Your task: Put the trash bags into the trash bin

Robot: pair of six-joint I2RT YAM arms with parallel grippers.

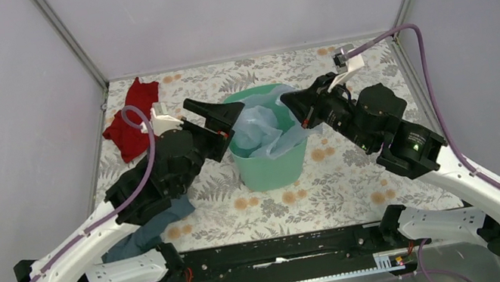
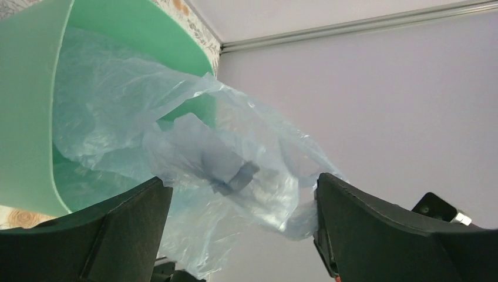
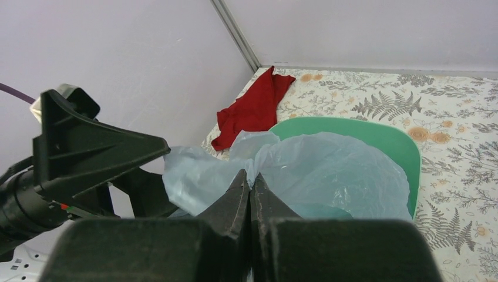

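Pale-blue film of the trash bag [image 1: 260,130] fills the mint-green trash bin [image 1: 274,167] and spills over its rim. Your left gripper [image 2: 244,202] stands wide open at the bin's left rim, with film loose between its fingers and nothing gripped. Your right gripper [image 3: 250,182] is clamped shut against the film at the right rim; whether it pinches any, you cannot tell.

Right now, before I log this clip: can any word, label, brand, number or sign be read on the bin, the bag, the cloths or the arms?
None: no text can be read in any view.
The bin, bag and red cloth look plain, the table cover has only a flower-and-fern print, and the arms show no legible label.
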